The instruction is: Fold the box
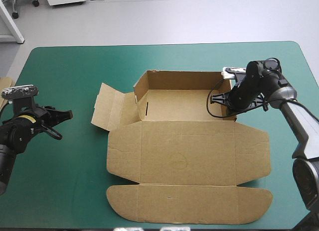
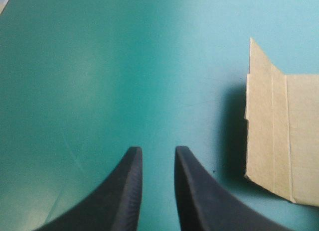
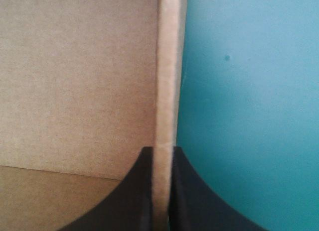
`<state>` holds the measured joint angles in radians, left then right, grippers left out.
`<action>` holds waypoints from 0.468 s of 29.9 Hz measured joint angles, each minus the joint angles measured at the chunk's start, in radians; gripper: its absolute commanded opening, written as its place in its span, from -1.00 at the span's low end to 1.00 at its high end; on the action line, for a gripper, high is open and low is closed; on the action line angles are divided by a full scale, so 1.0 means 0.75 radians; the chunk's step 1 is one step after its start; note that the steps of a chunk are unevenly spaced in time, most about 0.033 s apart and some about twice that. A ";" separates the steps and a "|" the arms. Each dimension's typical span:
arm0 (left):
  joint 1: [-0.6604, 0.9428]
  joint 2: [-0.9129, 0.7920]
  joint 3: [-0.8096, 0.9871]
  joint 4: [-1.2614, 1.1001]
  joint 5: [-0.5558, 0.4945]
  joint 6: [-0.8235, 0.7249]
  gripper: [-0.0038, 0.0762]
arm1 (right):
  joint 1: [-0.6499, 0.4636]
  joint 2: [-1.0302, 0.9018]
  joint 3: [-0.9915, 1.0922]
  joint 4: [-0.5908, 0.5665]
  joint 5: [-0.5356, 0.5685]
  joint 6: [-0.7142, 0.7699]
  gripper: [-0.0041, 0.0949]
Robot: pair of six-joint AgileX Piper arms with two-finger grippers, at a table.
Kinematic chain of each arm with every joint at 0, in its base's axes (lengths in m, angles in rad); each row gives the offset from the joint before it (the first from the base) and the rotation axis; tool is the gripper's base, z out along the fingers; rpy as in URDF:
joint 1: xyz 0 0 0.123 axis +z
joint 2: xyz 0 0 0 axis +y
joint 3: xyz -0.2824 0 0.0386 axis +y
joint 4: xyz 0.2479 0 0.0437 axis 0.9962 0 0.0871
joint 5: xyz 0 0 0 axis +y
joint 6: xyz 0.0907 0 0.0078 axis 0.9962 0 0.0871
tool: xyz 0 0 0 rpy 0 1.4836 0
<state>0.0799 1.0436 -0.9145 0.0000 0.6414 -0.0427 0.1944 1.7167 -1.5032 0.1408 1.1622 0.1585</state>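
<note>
The box [image 1: 184,151] sat in the middle of the teal-green cover [image 1: 65,66], half built. I could see its far wall [image 1: 179,80] standing upright and the left wall [image 1: 142,94] up as well. The rest of the sheet [image 1: 189,203] lay flat, spreading toward the near edge. One side flap [image 1: 109,109] was splayed out to the left of the tray.

On the right I had a firm hold. The right gripper [image 1: 222,99] was at the tray's right end. In its wrist view the right gripper [image 3: 162,150] had its black fingers [image 3: 192,196] pinched almost together on the right wall [image 3: 168,66]. The board ran straight up between them, with brown tray on one side and bare cover on the other.

On the left there was nothing in hand. The left gripper [image 1: 65,114] hung over bare cover, well left of the box and pointing toward that splayed flap. Its wrist view showed the left gripper [image 2: 155,151] with its fingers [image 2: 124,191] a narrow gap apart, only green between them. The flap [image 2: 279,136] was ahead and off to one side, not touching.

A strip of spare board [image 1: 4,86] poked in at the cover's left edge.
</note>
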 measured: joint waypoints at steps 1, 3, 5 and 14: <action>0.000 0.000 0.000 0.000 0.004 0.000 -0.49 | 0.000 0.006 0.000 0.008 -0.022 -0.021 -0.67; 0.000 0.000 0.000 0.000 0.010 0.000 -0.49 | 0.000 0.010 0.000 0.030 -0.054 -0.070 -0.27; 0.000 0.000 0.000 0.000 0.018 0.003 -0.49 | 0.000 0.010 -0.001 0.052 -0.061 -0.096 0.05; 0.000 0.000 0.000 0.000 0.030 0.010 -0.49 | 0.000 -0.089 -0.004 0.055 -0.059 -0.112 0.32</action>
<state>0.0799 1.0436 -0.9145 0.0000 0.6641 -0.0349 0.1944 1.6501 -1.5063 0.1817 1.1179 0.0746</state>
